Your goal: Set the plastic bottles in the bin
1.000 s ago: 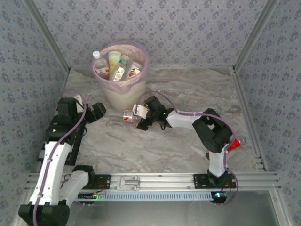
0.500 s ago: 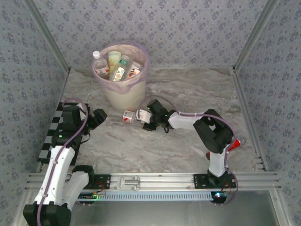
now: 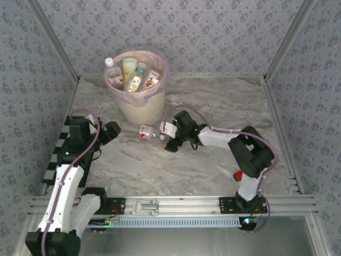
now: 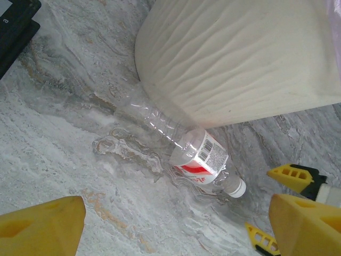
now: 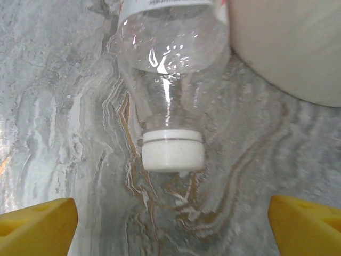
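Grey-veined marble covers the surface [image 3: 213,101], with flowered wallpaper [image 3: 224,32] behind and at both sides. Beyond both pincers stands the cream bin [image 3: 139,109], lined in pink, with several bottles [image 3: 133,77] upright or leaning inside it. One clear bottle [image 3: 145,132] with a red-and-white label lies on its side at the bin's foot; whether it touches the bin I cannot tell. The right pincer [image 3: 166,136] sits low, just right of this bottle, its yellow fingers spread wide apart and holding nothing. In its wrist view the bottle's white cap [image 5: 173,150] points straight at the gap, just ahead of the fingertips and not between them. The left pincer [image 3: 111,130] is on the bottle's other side, farther off, also spread wide and empty. From it the bottle lies ahead and a little to the right.
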You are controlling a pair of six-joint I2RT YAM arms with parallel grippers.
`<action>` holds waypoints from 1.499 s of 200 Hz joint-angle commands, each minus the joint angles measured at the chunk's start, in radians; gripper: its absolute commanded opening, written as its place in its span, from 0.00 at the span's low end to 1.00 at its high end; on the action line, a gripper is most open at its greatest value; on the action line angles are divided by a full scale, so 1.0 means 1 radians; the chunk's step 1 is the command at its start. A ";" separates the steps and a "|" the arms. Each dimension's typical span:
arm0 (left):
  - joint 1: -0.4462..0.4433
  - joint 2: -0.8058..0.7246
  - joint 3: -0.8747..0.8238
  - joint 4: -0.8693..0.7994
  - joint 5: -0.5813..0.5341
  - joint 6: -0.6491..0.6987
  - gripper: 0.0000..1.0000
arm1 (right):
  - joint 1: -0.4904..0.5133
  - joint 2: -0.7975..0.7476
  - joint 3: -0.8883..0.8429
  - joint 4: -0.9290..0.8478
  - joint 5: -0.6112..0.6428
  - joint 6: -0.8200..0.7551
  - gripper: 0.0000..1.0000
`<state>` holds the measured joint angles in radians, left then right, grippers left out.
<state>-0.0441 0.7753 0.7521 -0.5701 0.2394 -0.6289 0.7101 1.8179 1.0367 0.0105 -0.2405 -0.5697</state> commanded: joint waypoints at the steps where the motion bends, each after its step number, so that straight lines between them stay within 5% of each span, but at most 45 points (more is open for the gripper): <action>1: -0.001 -0.013 0.018 0.016 0.010 0.015 0.89 | 0.006 0.078 0.087 -0.026 -0.044 -0.009 0.94; 45: -0.001 -0.053 0.031 -0.032 -0.018 0.037 0.89 | 0.035 0.179 0.201 -0.036 -0.031 -0.016 0.77; 93: -0.002 -0.048 0.063 -0.072 -0.046 0.077 0.89 | 0.028 0.147 0.209 -0.092 -0.062 -0.019 0.35; 131: -0.003 -0.038 0.090 -0.086 -0.029 0.121 0.88 | 0.017 0.031 0.165 -0.189 -0.088 -0.042 0.23; 163: -0.040 -0.031 0.138 -0.098 0.072 0.210 0.87 | -0.011 -0.124 0.095 -0.380 -0.118 -0.100 0.23; 213: -0.363 0.014 0.163 -0.083 0.029 0.474 0.89 | -0.102 -0.312 0.148 -0.918 -0.264 -0.214 0.28; 300: -0.678 0.317 0.287 -0.043 0.092 0.976 0.99 | -0.086 -0.410 0.229 -1.062 -0.265 -0.233 0.27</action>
<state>-0.6773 1.0264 1.0039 -0.6147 0.2733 0.1333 0.6205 1.4498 1.2354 -0.9745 -0.4694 -0.7795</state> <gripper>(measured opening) 0.989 0.327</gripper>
